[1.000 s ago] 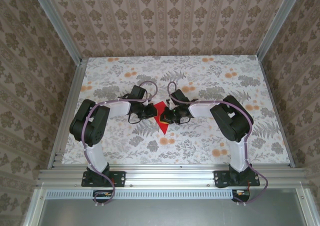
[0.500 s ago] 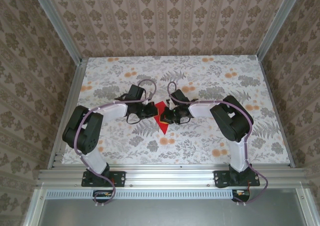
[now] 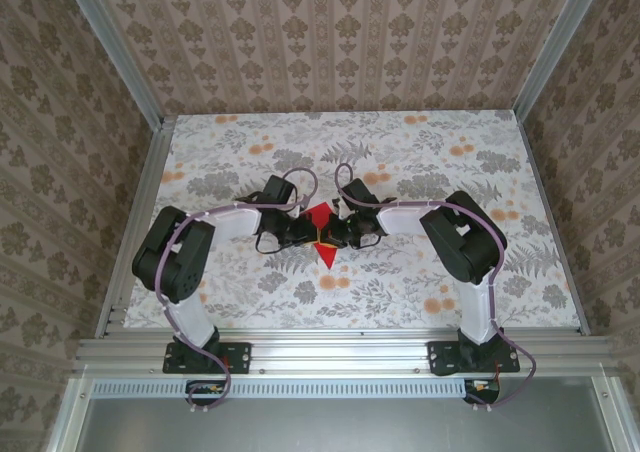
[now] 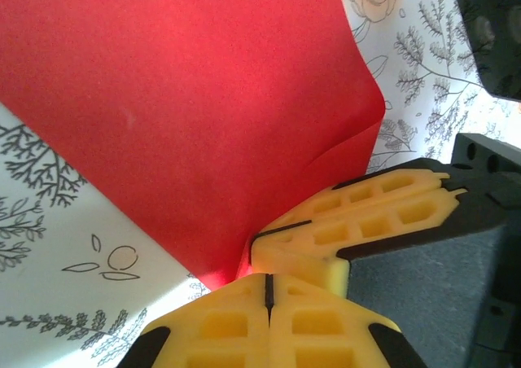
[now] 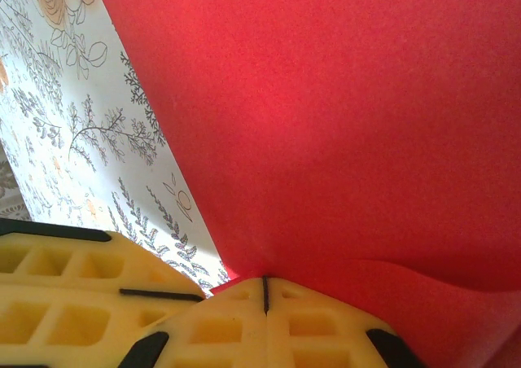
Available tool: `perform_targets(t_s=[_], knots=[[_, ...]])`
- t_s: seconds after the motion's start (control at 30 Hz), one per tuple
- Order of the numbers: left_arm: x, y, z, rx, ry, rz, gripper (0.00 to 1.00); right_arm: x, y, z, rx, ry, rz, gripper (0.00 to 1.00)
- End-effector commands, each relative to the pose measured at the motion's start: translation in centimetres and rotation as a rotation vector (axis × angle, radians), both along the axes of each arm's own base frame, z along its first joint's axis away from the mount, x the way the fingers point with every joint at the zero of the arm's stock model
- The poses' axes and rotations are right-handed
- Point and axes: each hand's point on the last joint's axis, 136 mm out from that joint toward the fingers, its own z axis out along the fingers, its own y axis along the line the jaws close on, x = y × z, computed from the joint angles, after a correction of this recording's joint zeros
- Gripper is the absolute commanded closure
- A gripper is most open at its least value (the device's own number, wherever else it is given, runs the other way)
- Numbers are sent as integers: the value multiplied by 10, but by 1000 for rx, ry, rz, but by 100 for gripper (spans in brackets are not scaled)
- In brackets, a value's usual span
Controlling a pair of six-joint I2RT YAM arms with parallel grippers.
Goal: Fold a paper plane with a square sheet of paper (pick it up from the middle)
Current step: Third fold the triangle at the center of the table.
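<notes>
Floral tabletop all round, and nearer than the square sheet of paper both arms bend inward, elbows out, to meet at it mid-table. The left gripper is clamped on the sheet from its left and the right gripper from its right, fingertips right up against each other. I'd say it's well under way: the sheet's already folded into a pointed kite shape.
</notes>
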Motion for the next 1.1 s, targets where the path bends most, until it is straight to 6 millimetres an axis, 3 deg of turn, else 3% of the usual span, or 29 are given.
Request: perform_targets(t_s=[0.0, 0.47, 0.6, 0.83, 0.93, 1.07], knots=[[-13, 2, -12, 21, 69, -3, 100, -19, -26, -41, -157, 91, -27, 100], [-6, 10, -28, 117, 76, 48, 100, -17, -22, -32, -129, 76, -21, 100], [-6, 17, -30, 175, 73, 54, 100, -12, -16, -18, -89, 46, -13, 100], [-12, 23, -41, 250, 103, 49, 100, -6, -2, 27, 24, -36, 20, 100], [-14, 26, -46, 283, 120, 48, 100, -9, -2, 32, 38, -37, 32, 100], [-16, 30, -49, 316, 131, 47, 100, -17, -5, 24, 26, -7, 30, 100]])
